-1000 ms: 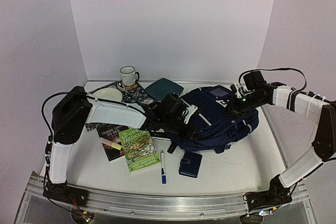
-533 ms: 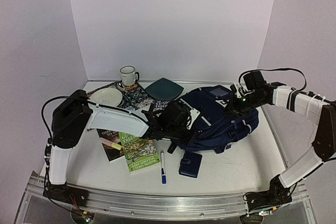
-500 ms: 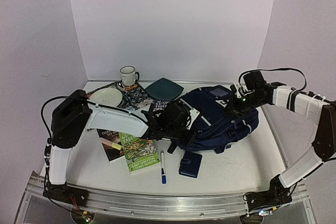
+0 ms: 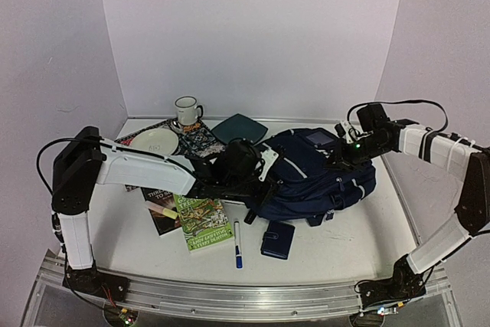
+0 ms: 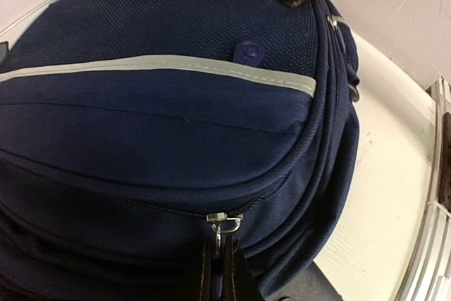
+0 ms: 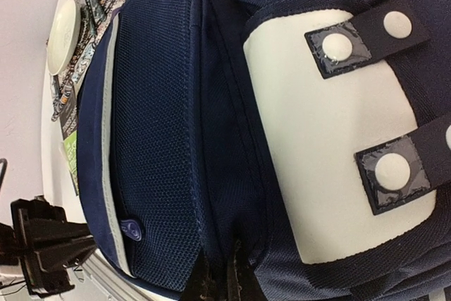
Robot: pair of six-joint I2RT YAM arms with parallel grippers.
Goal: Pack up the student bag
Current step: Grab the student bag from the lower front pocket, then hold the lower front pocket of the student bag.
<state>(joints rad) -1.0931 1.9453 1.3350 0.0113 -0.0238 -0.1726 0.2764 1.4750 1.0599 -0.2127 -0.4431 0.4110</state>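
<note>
The student bag [image 4: 318, 174], a navy backpack with a thin pale stripe, lies on its side at the table's centre right. My left gripper [image 4: 262, 165] is at the bag's left end. In the left wrist view the left gripper [image 5: 220, 262] is shut on the small metal zipper pull [image 5: 224, 224] of a closed zipper, and the navy fabric [image 5: 176, 103] fills the frame. My right gripper [image 4: 342, 156] rests on the bag's upper right. The right wrist view shows the right gripper [image 6: 220, 276] shut on a fold of the bag's fabric beside a white patch [image 6: 317, 146].
In front of the bag lie a green book [image 4: 203, 221], a dark book [image 4: 161, 208], a blue pen [image 4: 238, 244] and a small navy wallet [image 4: 277, 239]. Behind are a white mug [image 4: 186, 111], a white plate [image 4: 157, 141] on patterned cloth, and a teal square plate [image 4: 239, 128].
My left gripper's jaws have closed onto the zipper pull, and the left arm's elbow has swung left and back. The right arm has held still.
</note>
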